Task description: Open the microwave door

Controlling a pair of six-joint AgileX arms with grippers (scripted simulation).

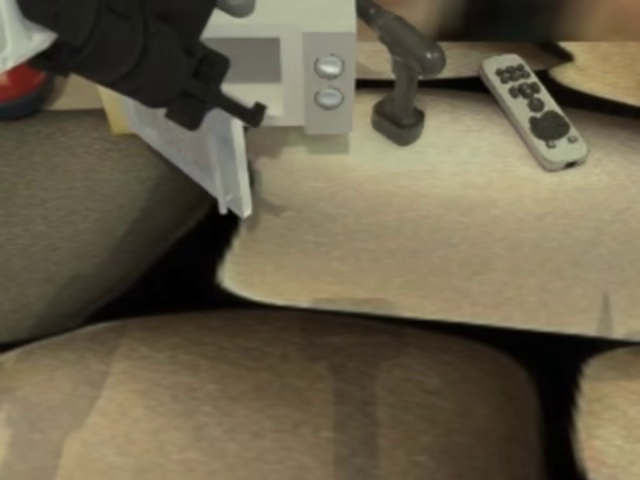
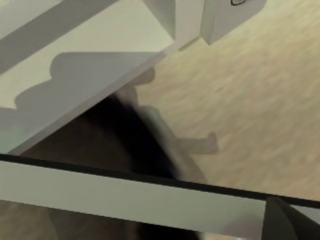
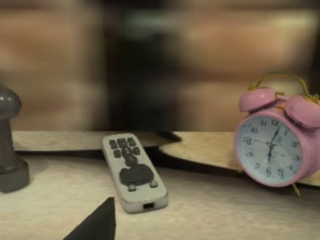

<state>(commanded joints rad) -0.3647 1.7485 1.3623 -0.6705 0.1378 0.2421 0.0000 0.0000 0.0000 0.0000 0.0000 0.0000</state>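
Note:
The white microwave stands at the back of the table, its two round knobs on the front right panel. The microwave door is swung out towards the front left, hinged on its left side, and the cavity behind it is open. My left gripper is open at the door's free edge. In the left wrist view the door's edge runs across as a white band, with one dark fingertip beside it. Of my right gripper only one dark fingertip shows, low over the table near the remote.
A grey remote control lies at the back right, also in the right wrist view. A dark grey upright tool stands right of the microwave. A pink alarm clock stands further right. Dark bands run across the tabletop's pattern.

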